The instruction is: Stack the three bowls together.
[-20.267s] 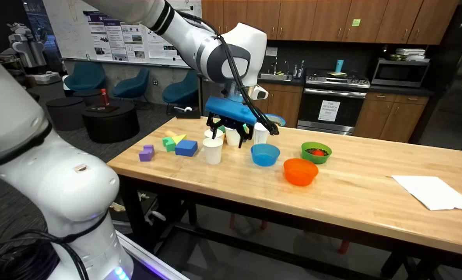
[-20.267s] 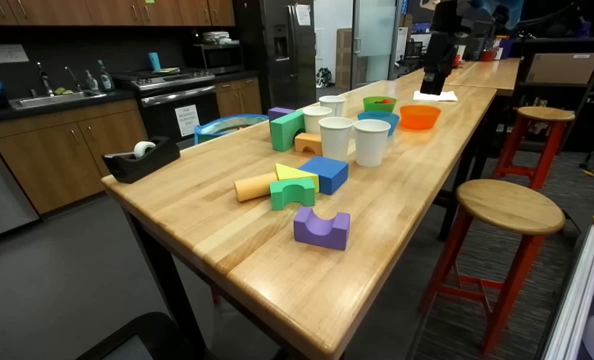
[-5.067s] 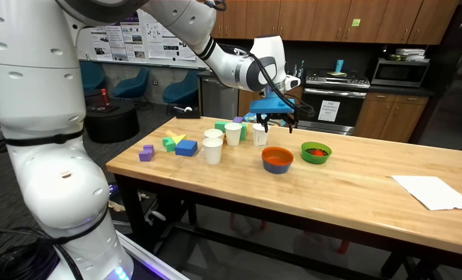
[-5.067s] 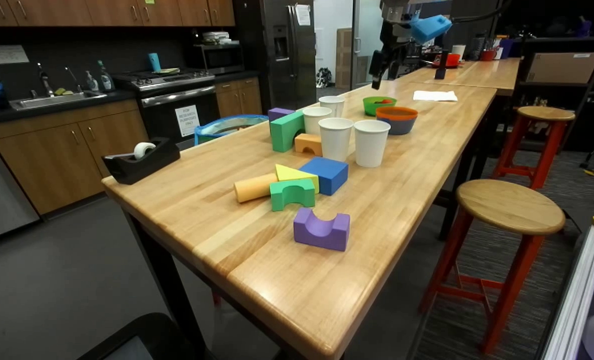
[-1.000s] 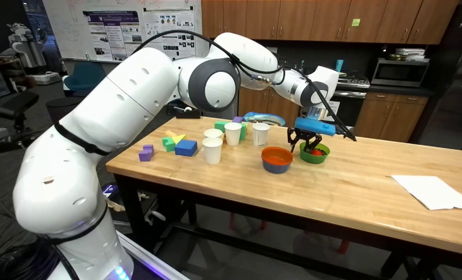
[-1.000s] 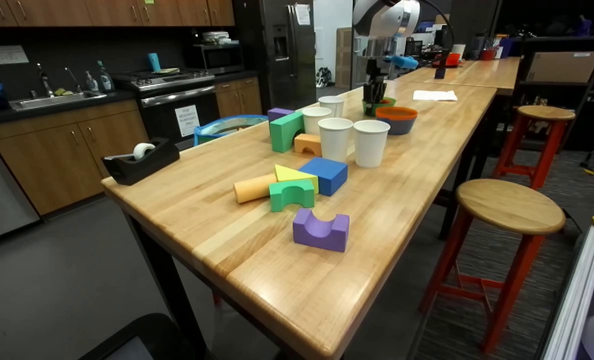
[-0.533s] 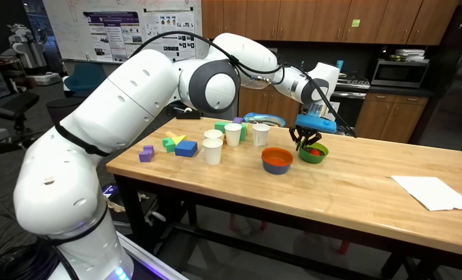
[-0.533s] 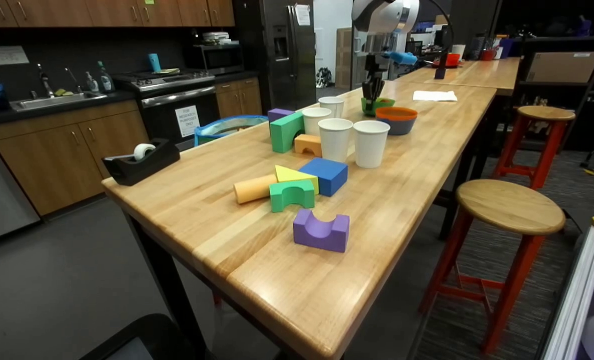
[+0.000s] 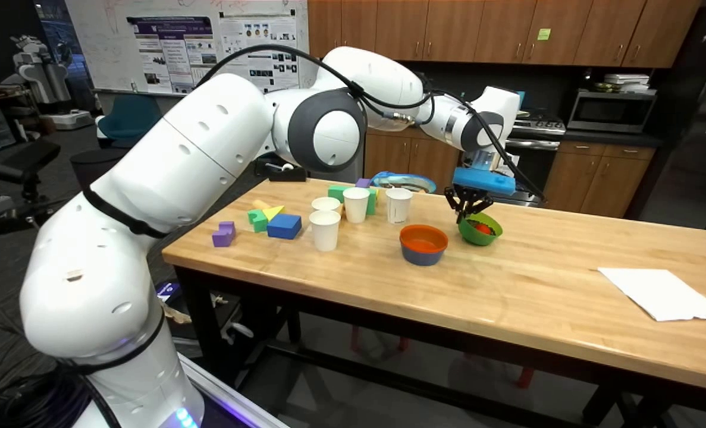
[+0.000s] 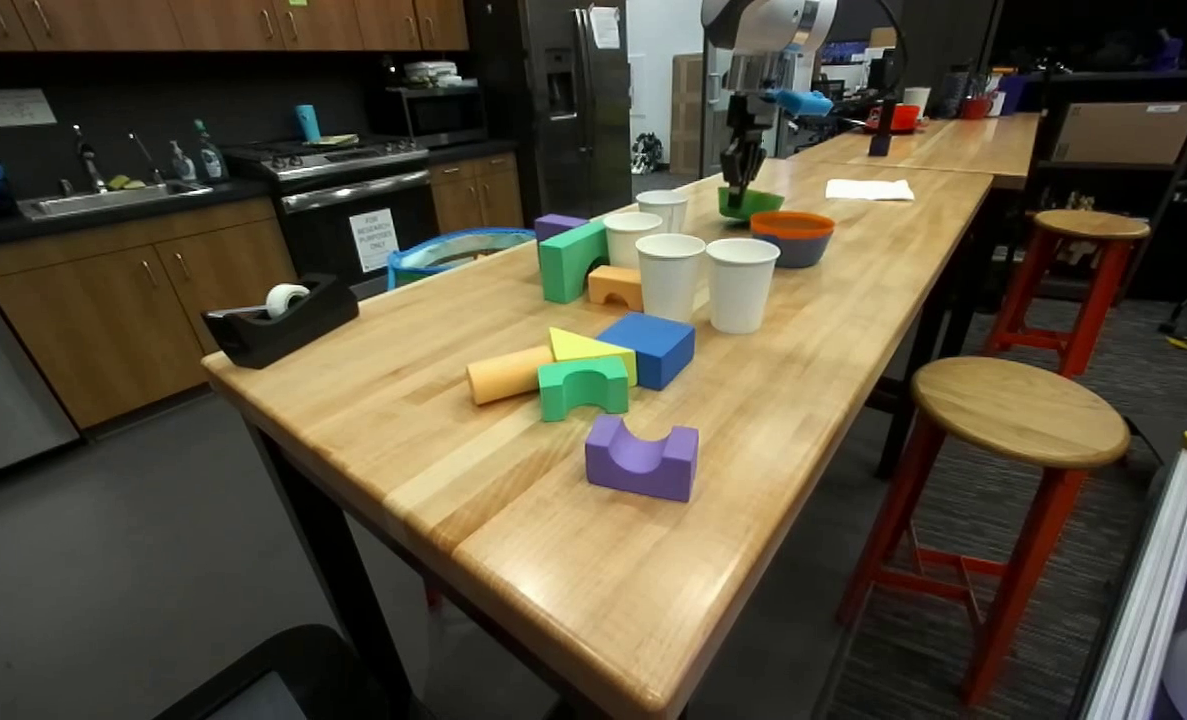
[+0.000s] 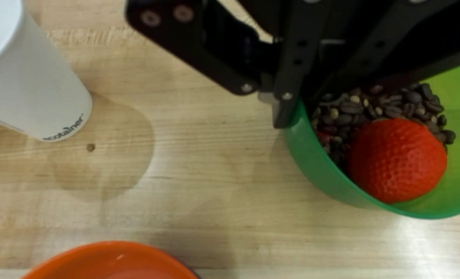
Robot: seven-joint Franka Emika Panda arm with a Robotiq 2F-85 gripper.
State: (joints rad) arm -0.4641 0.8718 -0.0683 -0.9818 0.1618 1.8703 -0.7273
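Observation:
The green bowl (image 9: 477,238) is tilted, and its rim is pinched by my gripper (image 9: 461,217) on the side toward the cups. In the wrist view, one finger is outside the green bowl's wall (image 11: 317,166) and the other inside it, partly hidden in shadow. A red strawberry (image 11: 398,161) and dark beans (image 11: 346,114) lie in the bowl. The orange bowl (image 9: 423,239) sits nested in the blue bowl (image 9: 422,258), upright on the table beside the green one. Only the orange rim (image 11: 113,255) of that pair shows clearly in the wrist view.
White cups (image 9: 325,232) stand left of the bowls; the nearest white cup (image 11: 32,81) is close to my gripper in the wrist view. Coloured blocks (image 10: 650,350) lie toward the table's end, with a tape dispenser (image 10: 278,325). White paper (image 9: 665,294) lies far right.
The jaws have closed onto the green bowl's rim. That bowl has tipped, and its gripped side has risen slightly with the gripper. The orange and blue bowls, apart earlier, are now nested.

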